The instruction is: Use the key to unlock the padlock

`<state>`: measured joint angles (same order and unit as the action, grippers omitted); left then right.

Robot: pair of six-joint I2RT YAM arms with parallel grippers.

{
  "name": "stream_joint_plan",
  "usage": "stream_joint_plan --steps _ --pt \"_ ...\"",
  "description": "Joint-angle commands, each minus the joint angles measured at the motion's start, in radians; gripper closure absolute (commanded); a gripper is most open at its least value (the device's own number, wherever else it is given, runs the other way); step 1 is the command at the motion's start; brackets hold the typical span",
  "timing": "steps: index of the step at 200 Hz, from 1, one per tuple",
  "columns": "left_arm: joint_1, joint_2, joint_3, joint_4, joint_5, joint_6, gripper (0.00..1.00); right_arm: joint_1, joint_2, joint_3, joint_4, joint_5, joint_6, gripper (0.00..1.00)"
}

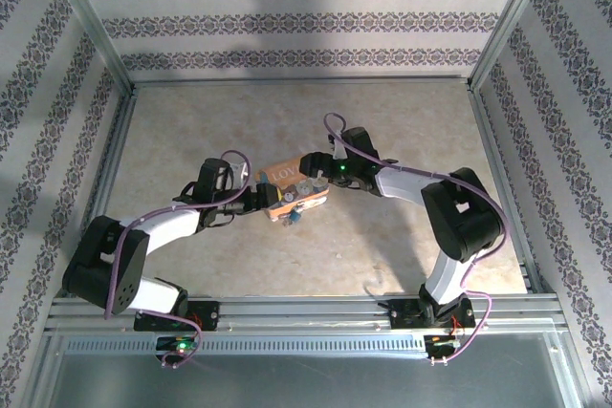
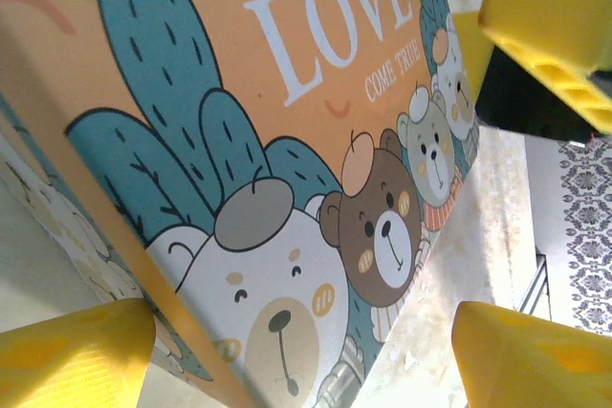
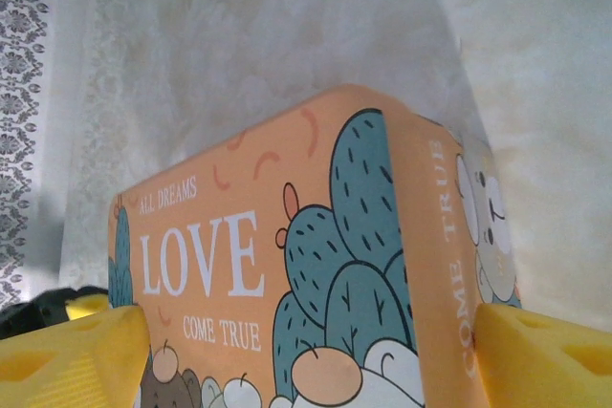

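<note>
Orange box [image 1: 292, 186] needs steadying: we close our spread left pincer [image 2: 306, 332] evenly; right pincer [image 3: 308, 341] straddles it, grip unclear.

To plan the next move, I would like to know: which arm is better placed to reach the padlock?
Probably the left. From above, the padlock sits at the near edge of the box, nearer the left gripper; the right gripper is over its far right part. Both stand wide astride it.
</note>
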<state>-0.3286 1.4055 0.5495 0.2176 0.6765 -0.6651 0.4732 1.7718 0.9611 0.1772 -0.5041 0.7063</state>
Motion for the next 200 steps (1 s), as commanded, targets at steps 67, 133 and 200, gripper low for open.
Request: stream_joint_plan --steps 67,133,200 --pt "-0.029 -0.271 -0.014 -0.158 -0.176 0.024 0.17 -0.087 -0.265 -0.169 0.000 0.017 -0.053 0.13" --pt "-0.029 -0.340 0.112 -0.195 -0.086 0.024 0.18 0.120 -0.591 -0.490 0.093 0.170 0.153 0.26" --pt "-0.052 -0.031 0.277 -0.100 0.010 0.019 0.20 0.350 -0.489 -0.595 0.360 0.398 0.271 0.41"
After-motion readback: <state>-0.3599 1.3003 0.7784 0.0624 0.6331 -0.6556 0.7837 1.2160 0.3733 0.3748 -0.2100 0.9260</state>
